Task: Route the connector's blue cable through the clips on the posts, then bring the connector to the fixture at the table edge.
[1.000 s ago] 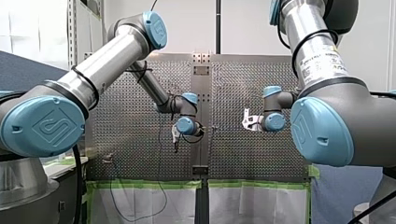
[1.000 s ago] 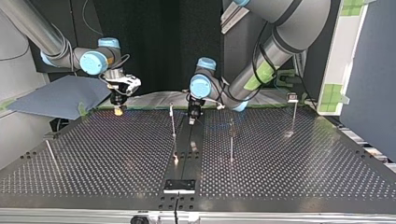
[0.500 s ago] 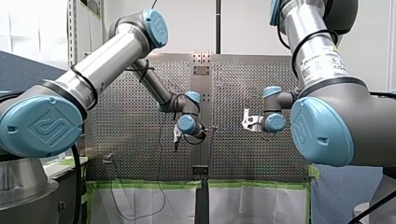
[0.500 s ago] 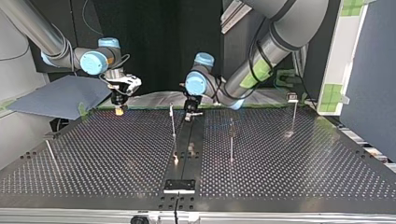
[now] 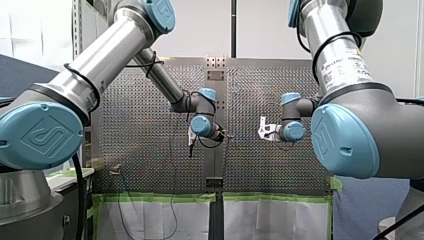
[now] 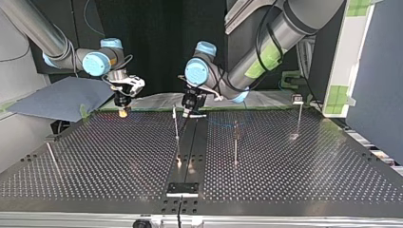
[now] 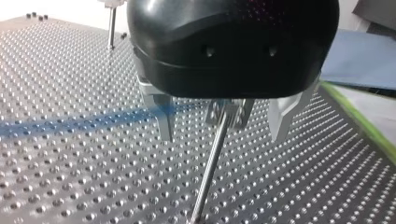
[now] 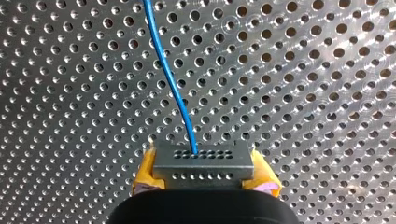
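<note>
The perforated steel worktop (image 6: 294, 171) carried thin posts. One post (image 7: 210, 163) stood between the spread metal fingers (image 7: 164, 119) of my left gripper (image 7: 221, 138), and the blue cable (image 8: 168, 70) ran blurred beside one finger. My right gripper (image 8: 204, 173) clamped the grey connector (image 8: 204, 163) in yellow pads (image 8: 147, 168), above the holes. Green tape (image 7: 369, 130) edged the worktop, with a blue-grey sheet (image 6: 57, 97) beyond it.

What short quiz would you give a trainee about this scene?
1. True or false: my right gripper, with yellow pads, is shut on the grey perforated metal connector block.
2. What stands between the open metal fingers of my left gripper? A) a thin metal post with a clip B) a red ball C) a wooden spoon
3. Fill in: the thin cable leaving the connector block is ____.
Key: 1 true; 2 A; 3 blue.
</note>
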